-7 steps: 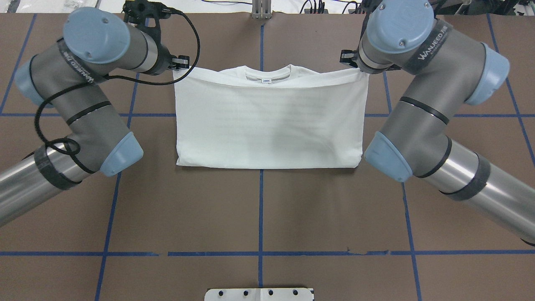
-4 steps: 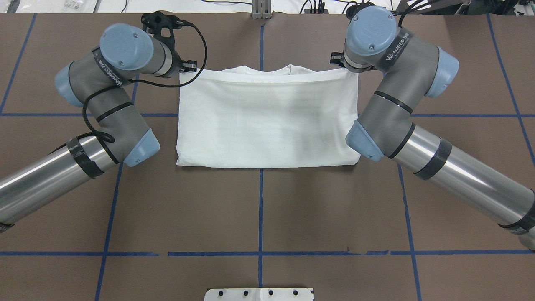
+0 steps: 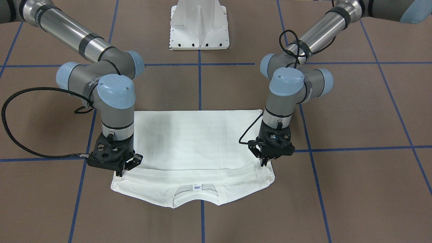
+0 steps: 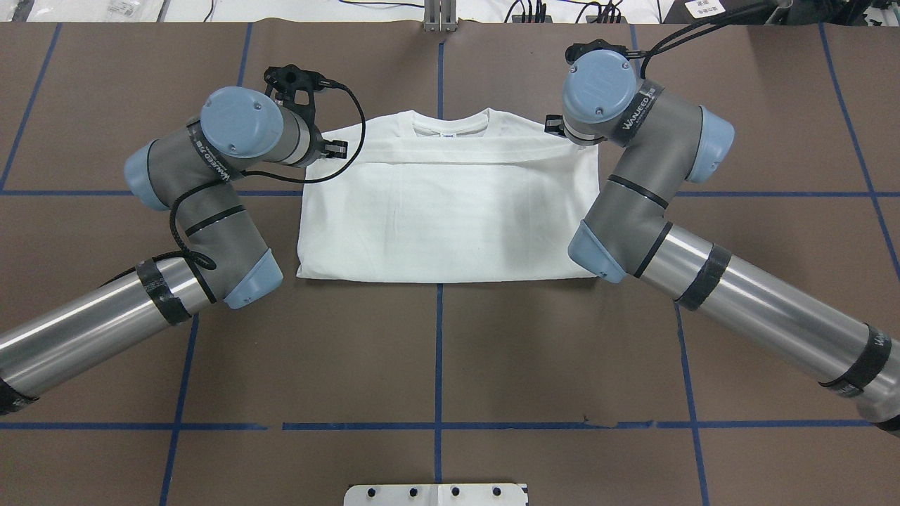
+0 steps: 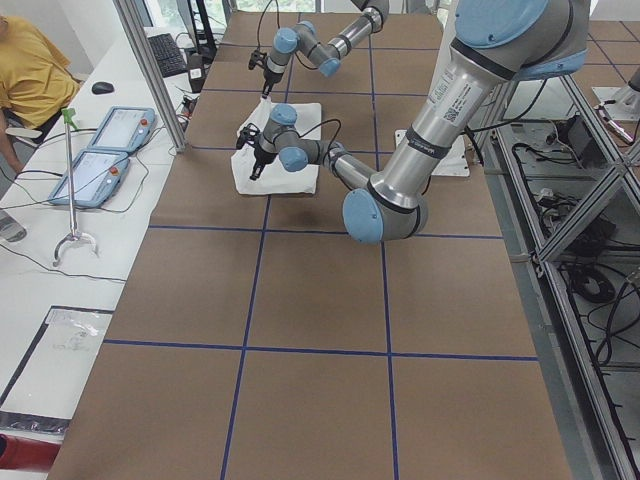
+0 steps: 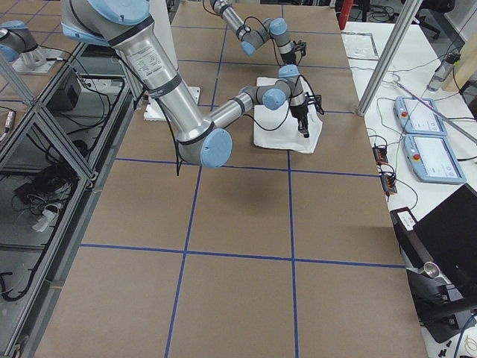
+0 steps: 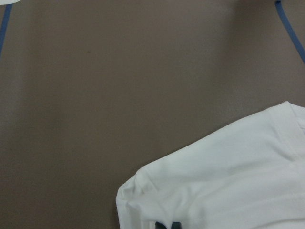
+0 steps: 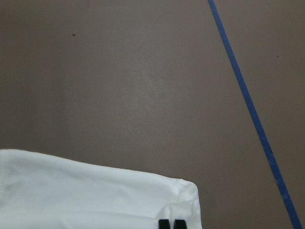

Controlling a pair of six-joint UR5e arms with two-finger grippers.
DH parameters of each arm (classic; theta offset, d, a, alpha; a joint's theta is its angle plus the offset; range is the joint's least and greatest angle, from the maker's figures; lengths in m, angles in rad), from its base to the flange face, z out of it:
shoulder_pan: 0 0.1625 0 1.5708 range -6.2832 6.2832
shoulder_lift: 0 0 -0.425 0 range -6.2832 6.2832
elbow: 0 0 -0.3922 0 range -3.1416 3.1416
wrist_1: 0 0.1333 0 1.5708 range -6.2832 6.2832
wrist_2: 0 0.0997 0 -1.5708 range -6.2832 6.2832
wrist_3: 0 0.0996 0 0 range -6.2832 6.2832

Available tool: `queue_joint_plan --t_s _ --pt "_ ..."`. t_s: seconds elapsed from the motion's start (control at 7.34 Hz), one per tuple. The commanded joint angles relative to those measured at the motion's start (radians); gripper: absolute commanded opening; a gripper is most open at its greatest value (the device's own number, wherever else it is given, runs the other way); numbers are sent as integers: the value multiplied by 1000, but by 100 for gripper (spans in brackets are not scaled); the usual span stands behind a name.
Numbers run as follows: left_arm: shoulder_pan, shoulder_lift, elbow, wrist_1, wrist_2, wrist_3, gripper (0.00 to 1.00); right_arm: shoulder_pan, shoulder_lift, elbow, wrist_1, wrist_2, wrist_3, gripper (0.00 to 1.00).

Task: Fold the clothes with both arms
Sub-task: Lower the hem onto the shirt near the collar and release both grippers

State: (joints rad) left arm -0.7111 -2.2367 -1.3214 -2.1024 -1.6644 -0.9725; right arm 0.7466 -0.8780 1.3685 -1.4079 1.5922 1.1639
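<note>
A wide brown counter (image 4: 316,351) is marked into large squares by blue tape lines (image 4: 437,365). Along one long side runs a white side counter (image 5: 40,270) holding two flat control panels with screens (image 5: 122,128), a keyboard (image 5: 167,55) and a mouse (image 5: 103,87). Silver aluminium posts (image 5: 150,70) rise beside it. A person in a yellow shirt (image 5: 30,70) shows at the edge. The light is even and indoor

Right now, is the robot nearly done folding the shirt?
Partway. The shirt is already a neat rectangle with no sleeves sticking out, and its lower half is laid up to just under the collar. The left pincer and right pincer pinch that edge's corners. Left: let go, maybe one more fold.
</note>
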Motion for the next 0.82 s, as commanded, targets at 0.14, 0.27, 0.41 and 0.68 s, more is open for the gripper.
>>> queue_joint_plan --t_s 0.14,0.27,0.41,0.68 --pt "-1 3 -10 -22 -2 30 99 -1 1 -6 9 0 -3 99" --pt "-11 23 -39 -43 -9 93 100 8 1 10 12 14 -44 100" --pt "-11 78 -94 -72 -11 106 100 13 -16 41 14 14 -102 100" --pt "2 234 -197 -213 -30 86 100 11 -106 118 85 15 -115 100"
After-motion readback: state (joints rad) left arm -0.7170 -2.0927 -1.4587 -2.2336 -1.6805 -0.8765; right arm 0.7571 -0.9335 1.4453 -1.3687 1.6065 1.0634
